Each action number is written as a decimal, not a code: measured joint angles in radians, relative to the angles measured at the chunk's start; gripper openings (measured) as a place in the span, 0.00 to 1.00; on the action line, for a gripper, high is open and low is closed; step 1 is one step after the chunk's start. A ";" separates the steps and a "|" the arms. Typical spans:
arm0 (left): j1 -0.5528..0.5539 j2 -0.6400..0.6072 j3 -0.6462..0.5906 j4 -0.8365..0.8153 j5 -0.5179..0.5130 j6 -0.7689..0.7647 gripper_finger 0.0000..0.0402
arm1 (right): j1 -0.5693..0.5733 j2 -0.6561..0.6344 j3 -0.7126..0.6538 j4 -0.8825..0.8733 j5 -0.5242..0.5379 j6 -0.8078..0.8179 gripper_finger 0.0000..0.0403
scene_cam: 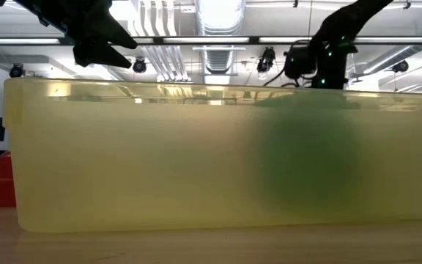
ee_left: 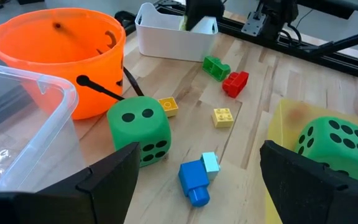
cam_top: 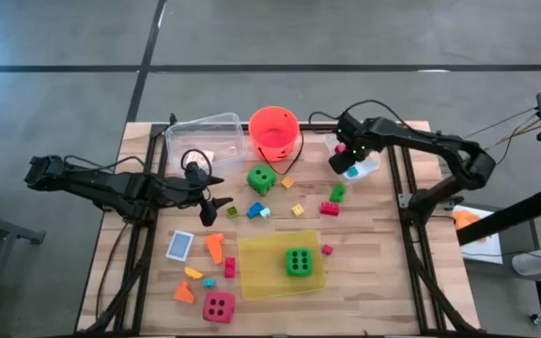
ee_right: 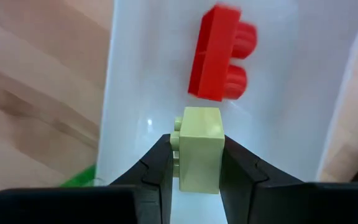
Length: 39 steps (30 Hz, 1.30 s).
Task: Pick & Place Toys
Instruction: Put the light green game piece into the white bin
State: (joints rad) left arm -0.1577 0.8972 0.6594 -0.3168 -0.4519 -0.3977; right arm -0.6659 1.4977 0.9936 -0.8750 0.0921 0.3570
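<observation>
My right gripper (cam_top: 345, 162) is shut on a pale yellow-green brick (ee_right: 199, 149) over a small white bin (cam_top: 364, 169) at the far right; a red brick (ee_right: 219, 56) lies in the bin. My left gripper (cam_top: 217, 191) is open and empty, left of a green die (cam_top: 261, 179) that rests on the wood near the orange bucket (cam_top: 273, 131). A second green die (cam_top: 299, 262) sits on the yellow tray (cam_top: 261, 272). A pink die (cam_top: 219, 307) lies near the front edge. A card (cam_top: 180, 245) lies flat, front left. My right gripper pinches the pale brick by two opposite sides (ee_right: 185, 155) between its two fingers. The fingers point down from above into the white bin. The brick sits upright between them over the bin's white floor (ee_right: 142, 93); whether it touches the floor I cannot tell.
A clear plastic container (cam_top: 205, 139) stands left of the bucket. Small bricks lie on the wood: blue (ee_left: 196, 180), yellow (ee_left: 223, 116), green (ee_left: 215, 67), red (ee_left: 235, 83). Orange shapes (cam_top: 215, 246) lie front left. Metal frame rails run along both table sides.
</observation>
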 joint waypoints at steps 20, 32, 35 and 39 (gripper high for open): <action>0.000 0.000 0.000 0.000 0.000 0.000 0.80 | -0.001 0.096 -0.003 0.028 -0.100 -0.105 0.20; 0.000 0.000 0.000 0.000 0.000 0.000 0.80 | 0.000 0.121 -0.030 0.070 -0.127 -0.150 0.20; 0.000 0.000 0.000 0.000 0.000 0.000 0.80 | 0.000 0.121 -0.034 0.072 -0.127 -0.157 0.20; 0.000 0.000 0.000 0.000 0.000 0.000 0.80 | 0.000 0.121 -0.034 0.072 -0.127 -0.170 0.20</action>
State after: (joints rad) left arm -0.1580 0.8970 0.6594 -0.3168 -0.4519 -0.3977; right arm -0.6662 1.6184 0.9600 -0.8032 -0.0349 0.1870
